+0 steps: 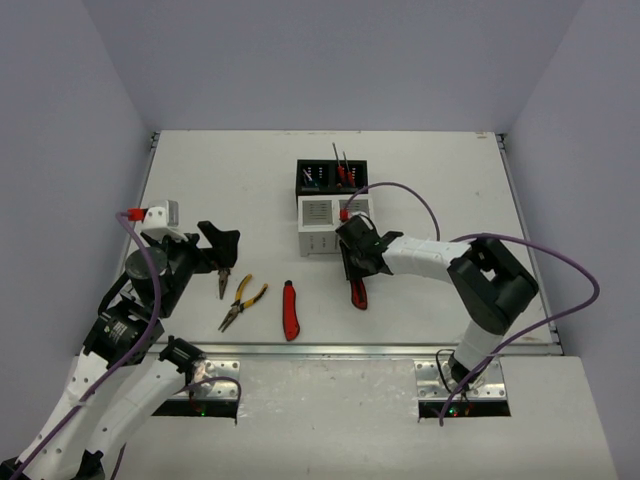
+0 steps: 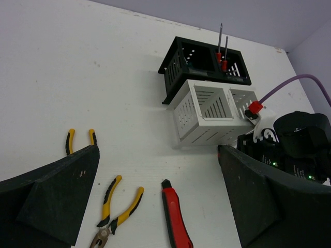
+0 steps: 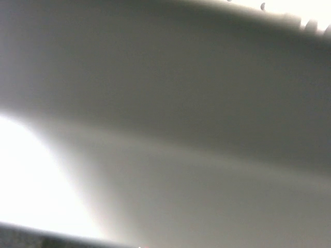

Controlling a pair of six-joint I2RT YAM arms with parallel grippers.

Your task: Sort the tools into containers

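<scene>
Left hand (image 1: 220,242), fingers spread wide and empty, hangs near yellow-handled pliers (image 1: 223,283) and a second pair (image 1: 242,303) on the bench (image 1: 200,190), beside a red knife (image 1: 290,310). Right hand (image 1: 353,268) sits over another knife (image 1: 358,294) before the white box (image 2: 199,129); its grip cannot be told. Two red screwdrivers (image 2: 221,51) stand in the right compartment of the black box (image 2: 173,70).
</scene>
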